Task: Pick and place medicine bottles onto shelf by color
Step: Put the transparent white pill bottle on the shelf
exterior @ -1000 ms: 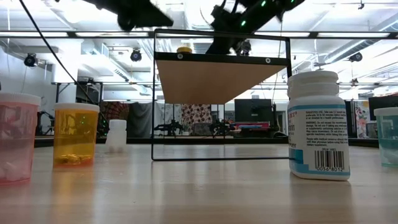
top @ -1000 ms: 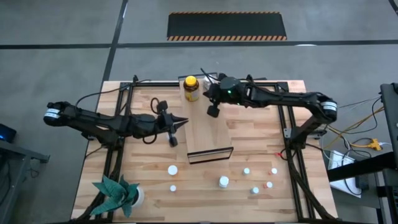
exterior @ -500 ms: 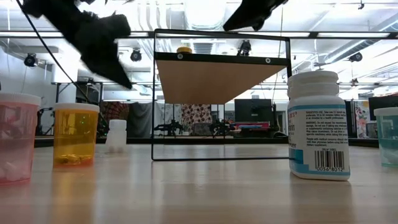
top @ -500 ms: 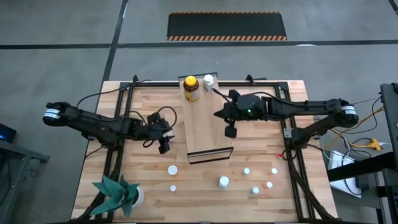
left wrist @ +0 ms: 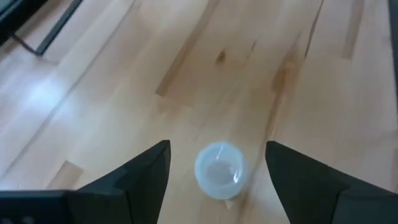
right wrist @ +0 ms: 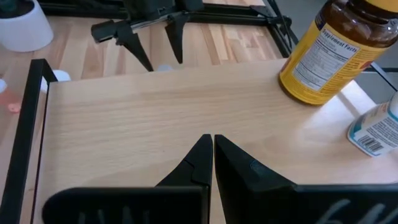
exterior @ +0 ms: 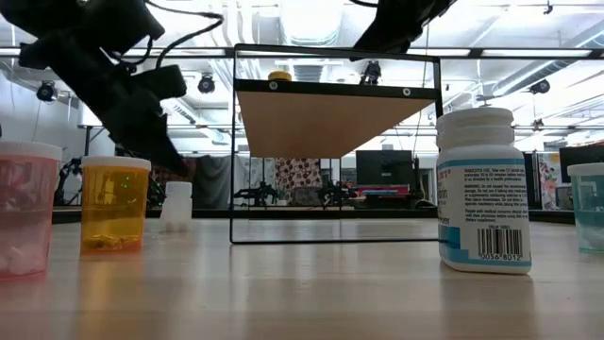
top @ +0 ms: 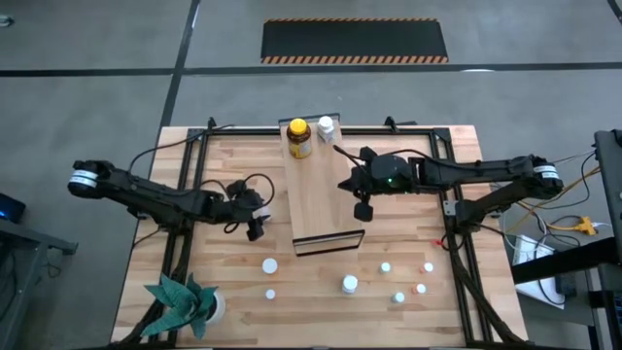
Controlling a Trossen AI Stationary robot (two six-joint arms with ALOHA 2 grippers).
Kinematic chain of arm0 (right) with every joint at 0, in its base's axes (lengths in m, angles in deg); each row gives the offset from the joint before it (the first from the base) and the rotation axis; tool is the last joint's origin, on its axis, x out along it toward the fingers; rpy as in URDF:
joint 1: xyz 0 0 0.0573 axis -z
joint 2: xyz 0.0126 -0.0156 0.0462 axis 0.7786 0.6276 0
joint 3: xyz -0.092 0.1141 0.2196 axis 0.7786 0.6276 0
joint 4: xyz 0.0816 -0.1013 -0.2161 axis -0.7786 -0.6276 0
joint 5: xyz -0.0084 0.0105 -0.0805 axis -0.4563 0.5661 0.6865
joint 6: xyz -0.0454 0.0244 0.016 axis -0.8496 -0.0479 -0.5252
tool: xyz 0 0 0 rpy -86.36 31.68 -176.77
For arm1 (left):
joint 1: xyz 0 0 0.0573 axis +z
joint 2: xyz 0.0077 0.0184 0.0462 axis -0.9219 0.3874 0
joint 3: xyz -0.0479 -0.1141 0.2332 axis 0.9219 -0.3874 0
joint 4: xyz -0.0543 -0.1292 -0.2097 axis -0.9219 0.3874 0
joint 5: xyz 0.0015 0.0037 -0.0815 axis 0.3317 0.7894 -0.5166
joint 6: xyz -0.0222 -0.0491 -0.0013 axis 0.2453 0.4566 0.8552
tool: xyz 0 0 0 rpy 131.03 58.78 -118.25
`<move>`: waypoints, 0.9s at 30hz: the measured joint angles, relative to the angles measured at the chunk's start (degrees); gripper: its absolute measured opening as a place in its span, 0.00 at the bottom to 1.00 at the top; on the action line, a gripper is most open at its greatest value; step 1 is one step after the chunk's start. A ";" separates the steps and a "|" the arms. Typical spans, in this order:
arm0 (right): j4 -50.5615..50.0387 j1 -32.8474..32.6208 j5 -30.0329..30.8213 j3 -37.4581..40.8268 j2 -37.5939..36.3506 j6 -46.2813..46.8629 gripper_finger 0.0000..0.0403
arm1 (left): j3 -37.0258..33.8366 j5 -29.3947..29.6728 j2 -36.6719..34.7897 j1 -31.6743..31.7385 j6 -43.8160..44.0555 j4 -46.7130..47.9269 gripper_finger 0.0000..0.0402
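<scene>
The left end effector (top: 256, 230) hangs over the desk (top: 224, 159) just left of the shelf (top: 321, 194), its fingers spread wide. In the left wrist view a white-capped bottle (left wrist: 219, 170) stands upright on the wood between the two fingers (left wrist: 140, 174), touching neither. In the high view this bottle (top: 269, 264) sits right at the end effector's fingers, left of the shelf's board.

The right end effector (top: 362, 208) hovers above the right part of the shelf, its fingers pressed together and holding nothing; the right wrist view shows the two tips (right wrist: 211, 152) meeting over the bare board.

On the far end of the shelf stand two bottles: a big amber bottle (top: 299, 138) with a yellow cap and, just to its right, a small white bottle (top: 326, 127) with a blue label.

The other bottles stand on the desk in front of the shelf: two white-capped ones (top: 270, 294) on the left, a larger white one (top: 349, 284) in the middle, and a loose group on the right (top: 386, 267), among them an orange-capped one (top: 420, 289).

In the low view an orange bottle (exterior: 114, 203), a pink one (exterior: 26, 208) and a big white labelled one (exterior: 485, 189) stand closest to the camera.

A green paper plant (top: 183, 303) sits at the desk's front left corner.
</scene>
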 joint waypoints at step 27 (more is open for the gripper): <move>-0.47 0.00 0.03 0.42 0.04 -0.90 0.02 | 0.79 -2.38 2.12 -0.14 2.68 -1.67 0.30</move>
